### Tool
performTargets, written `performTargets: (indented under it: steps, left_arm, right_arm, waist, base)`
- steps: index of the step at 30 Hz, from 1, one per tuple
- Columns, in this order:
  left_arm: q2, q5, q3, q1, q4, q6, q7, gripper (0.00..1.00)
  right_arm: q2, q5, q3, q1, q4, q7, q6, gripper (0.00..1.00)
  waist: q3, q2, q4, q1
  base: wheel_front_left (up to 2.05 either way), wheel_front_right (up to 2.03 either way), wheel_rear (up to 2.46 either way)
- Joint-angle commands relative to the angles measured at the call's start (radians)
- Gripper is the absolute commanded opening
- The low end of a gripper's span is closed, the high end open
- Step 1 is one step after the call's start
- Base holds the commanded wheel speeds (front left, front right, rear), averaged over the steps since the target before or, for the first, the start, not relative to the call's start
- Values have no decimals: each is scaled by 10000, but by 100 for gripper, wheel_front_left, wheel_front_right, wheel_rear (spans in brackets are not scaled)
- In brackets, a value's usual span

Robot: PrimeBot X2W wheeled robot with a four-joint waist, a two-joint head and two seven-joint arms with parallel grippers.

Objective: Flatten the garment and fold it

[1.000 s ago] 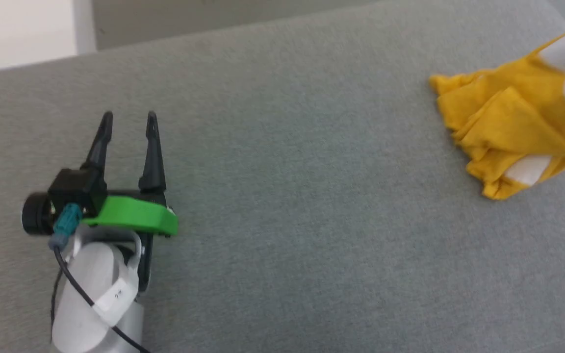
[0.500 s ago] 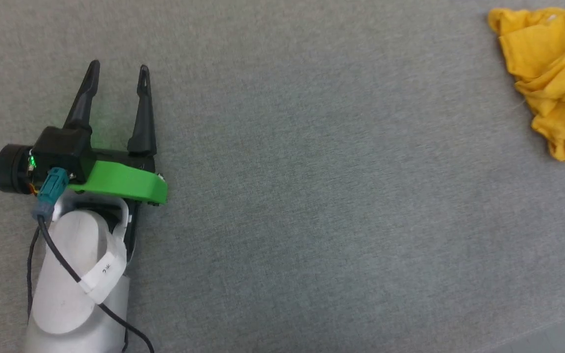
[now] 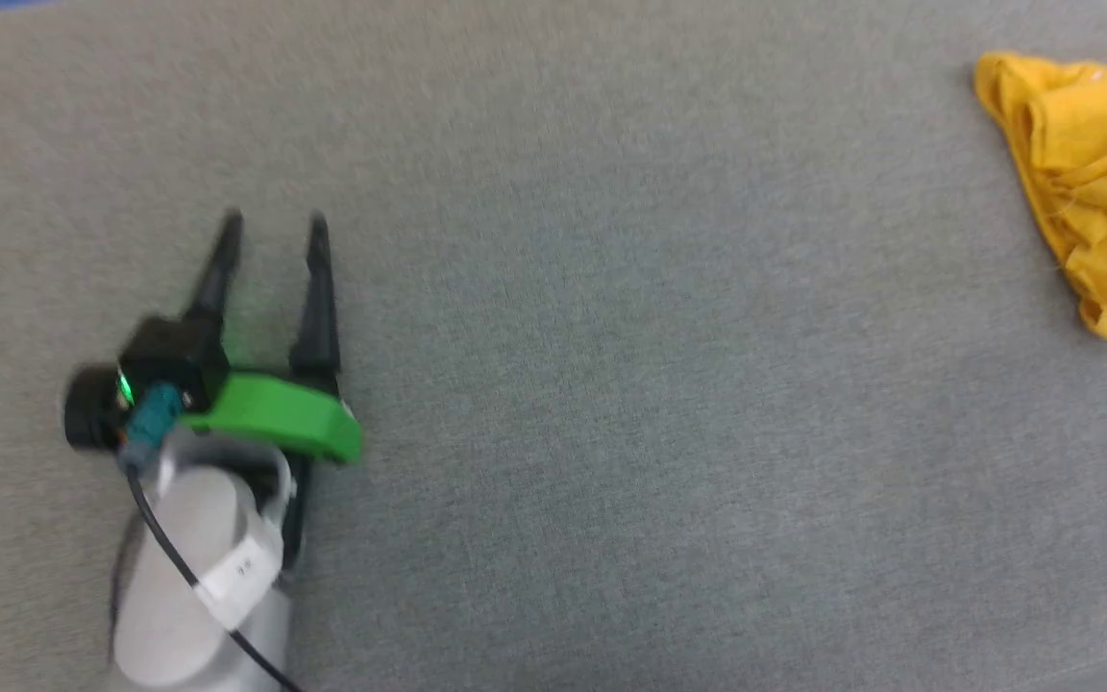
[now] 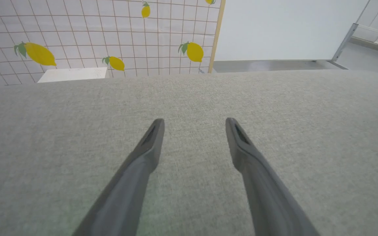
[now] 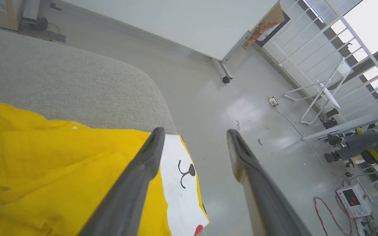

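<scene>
Bright, even daylight, glare on the floor point(image 5: 241, 111); motion blur smears the garment point(image 3: 1092, 144) in the head view.

Jaws apart above the crumpled yellow garment point(image 5: 61, 157) at the grey cushion's point(image 5: 61, 78) corner, perhaps overhanging.

Head view: yellow T-shirt point(image 3: 1092, 183) cut off by right edge, far right of jaws. Blur over left gripper point(image 3: 274, 223); fingertip detail unclear. Pale forearm point(image 3: 188, 596) behind jaws cut off by bottom edge.
Right wrist view: one finger point(image 5: 133, 183) of right gripper point(image 5: 195, 131) hides part of face print point(image 5: 179, 186); print also cut off by bottom edge. Meter display point(image 5: 353, 196) right of jaws: digits too small to read.
</scene>
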Motion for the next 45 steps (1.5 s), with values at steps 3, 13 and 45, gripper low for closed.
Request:
performTargets:
  steps: [3,13,45]
  left_arm:
    - [-188,-233,-20,551,371,94,-130,100]
    - [-486,-620,-273,1654,811,84,-207,100]
    - [-651,-1213,-493,2688,872,64,-210,100]
  right_arm:
    - [152,759,184,716,-314,-472,-21,100]
    - [1703,3544,529,4335,-3738,-1319,-21,100]
    - [3407,4128,2924,8279,-5870,-2150,-21,100]
  waist:
    - [-2385,0,948,-1]
    - [-4227,0,2463,-1]
    - [-4899,0,2947,-1]
  base:
    - [0,0,0]
    - [0,0,0]
    - [0,0,0]
